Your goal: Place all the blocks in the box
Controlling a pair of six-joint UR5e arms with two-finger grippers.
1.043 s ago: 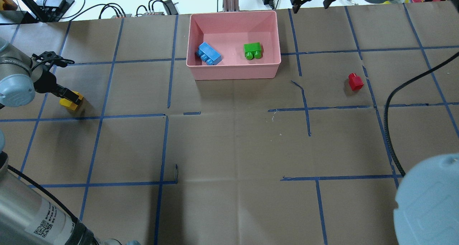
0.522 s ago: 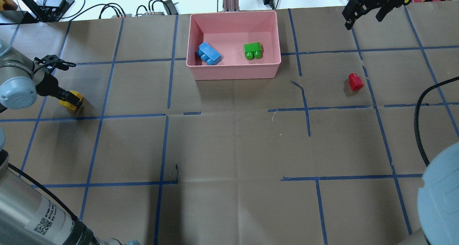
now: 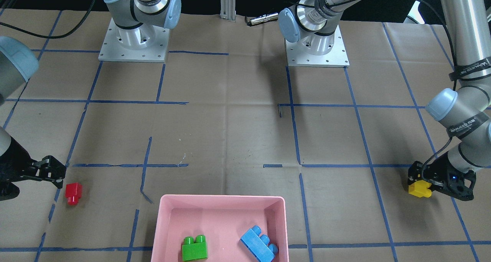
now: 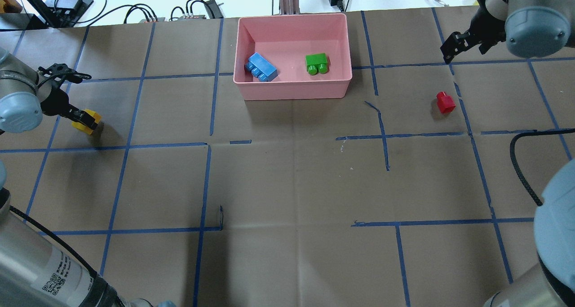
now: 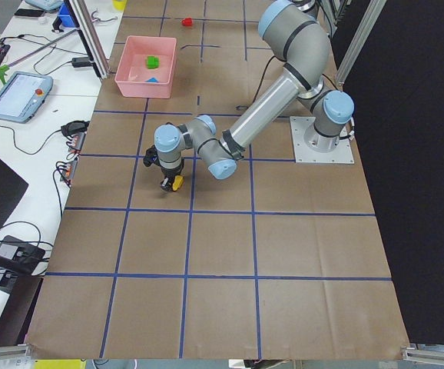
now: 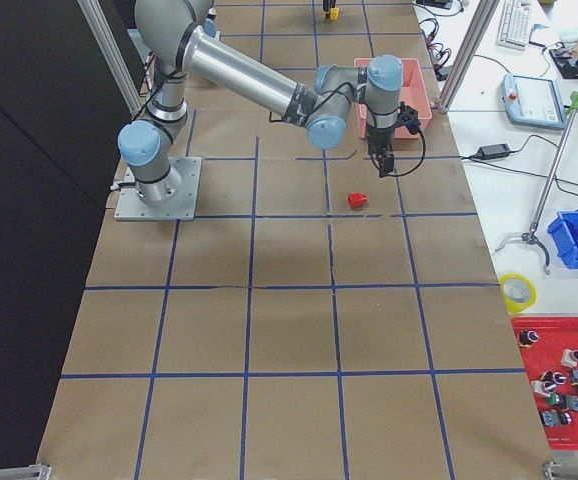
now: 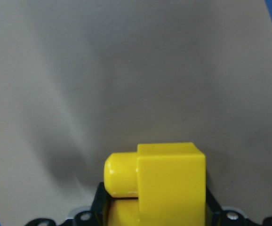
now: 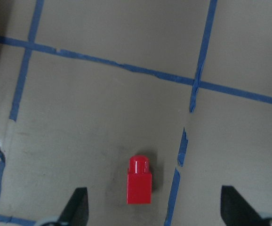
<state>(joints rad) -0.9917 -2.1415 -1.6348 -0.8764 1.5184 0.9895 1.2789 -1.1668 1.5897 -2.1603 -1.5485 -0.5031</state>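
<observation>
The pink box (image 4: 292,89) stands at the far middle of the table, with the blue block (image 4: 261,67) and the green block (image 4: 316,64) inside it. My left gripper (image 4: 83,119) is shut on the yellow block (image 4: 90,117) at the far left, just above the paper; the block shows at the bottom of the left wrist view (image 7: 166,179). The red block (image 4: 445,102) lies on the paper to the right of the box. My right gripper (image 4: 465,48) is open and hovers beyond the red block; the right wrist view shows the red block (image 8: 139,181) between its spread fingertips (image 8: 78,207).
Blue tape lines (image 4: 206,140) cross the brown paper. Cables and power bricks (image 4: 197,8) lie beyond the far table edge. A black hose (image 4: 521,163) hangs from my right arm at the near right. The two arm bases (image 3: 132,43) stand on the robot's side.
My right gripper has swung from beyond the box to the right and come down towards the red block. My left gripper has closed on the yellow block.
</observation>
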